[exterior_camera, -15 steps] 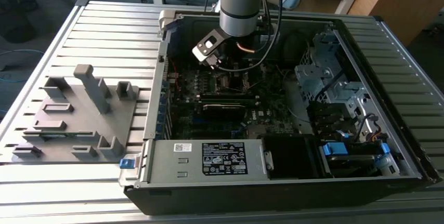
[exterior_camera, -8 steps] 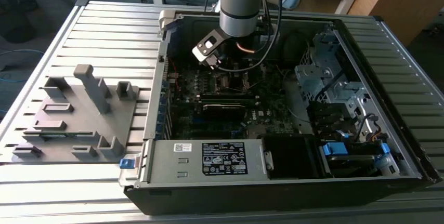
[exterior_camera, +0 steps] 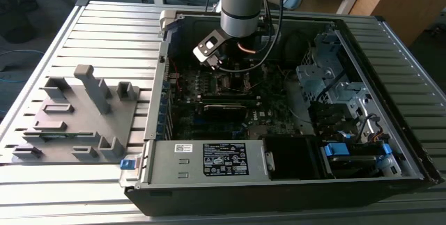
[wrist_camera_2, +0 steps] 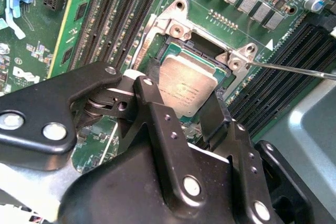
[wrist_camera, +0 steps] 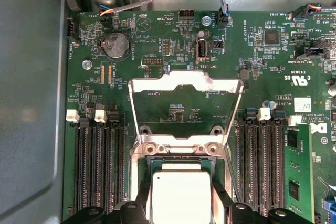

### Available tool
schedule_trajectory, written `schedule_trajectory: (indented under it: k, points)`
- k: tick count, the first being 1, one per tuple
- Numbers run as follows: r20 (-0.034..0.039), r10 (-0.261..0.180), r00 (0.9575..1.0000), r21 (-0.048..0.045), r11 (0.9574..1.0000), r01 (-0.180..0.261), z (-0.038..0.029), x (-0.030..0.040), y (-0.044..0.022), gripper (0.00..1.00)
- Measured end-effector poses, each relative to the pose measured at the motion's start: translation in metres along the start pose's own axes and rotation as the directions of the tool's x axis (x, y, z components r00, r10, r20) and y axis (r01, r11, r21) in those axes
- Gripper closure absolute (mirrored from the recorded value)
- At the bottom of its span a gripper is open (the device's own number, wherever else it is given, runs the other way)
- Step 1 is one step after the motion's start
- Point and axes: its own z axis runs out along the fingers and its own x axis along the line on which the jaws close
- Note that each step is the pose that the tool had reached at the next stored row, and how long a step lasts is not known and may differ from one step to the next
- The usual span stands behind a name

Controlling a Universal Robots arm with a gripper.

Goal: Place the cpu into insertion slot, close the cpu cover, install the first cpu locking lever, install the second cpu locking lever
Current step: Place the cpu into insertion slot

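At the exterior view's left, grey jig (exterior_camera: 77,115) on the worktop (exterior_camera: 49,188), well apart. Mid-case, jaws clamped on two opposite edges of the chip (wrist_camera_2: 186,85), directly over the socket (wrist_camera_2: 202,45); cover (wrist_camera: 186,81) standing open beyond, thin lever (wrist_camera_2: 294,70) swung free beside. At the exterior view's right, drive cage (exterior_camera: 335,84), out of the way.

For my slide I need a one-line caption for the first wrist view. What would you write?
Gripper holds the chip at the socket, with the metal cover swung open.
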Motion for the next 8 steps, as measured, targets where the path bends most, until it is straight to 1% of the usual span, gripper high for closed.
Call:
schedule_trajectory:
  k: [5, 6, 8]
  points:
    - [-0.0013, 0.0, 1.0, -0.0008, 1.0, 0.0, 0.0006, 0.0002, 0.0001, 0.45]
    - [-0.0009, 0.0, 1.0, -0.0006, 1.0, 0.0, 0.0006, 0.0002, 0.0001, 0.39]
    - [-0.0001, 0.0, 1.0, -0.0001, 1.0, 0.0, 0.0003, 0.0, 0.0, 0.39]
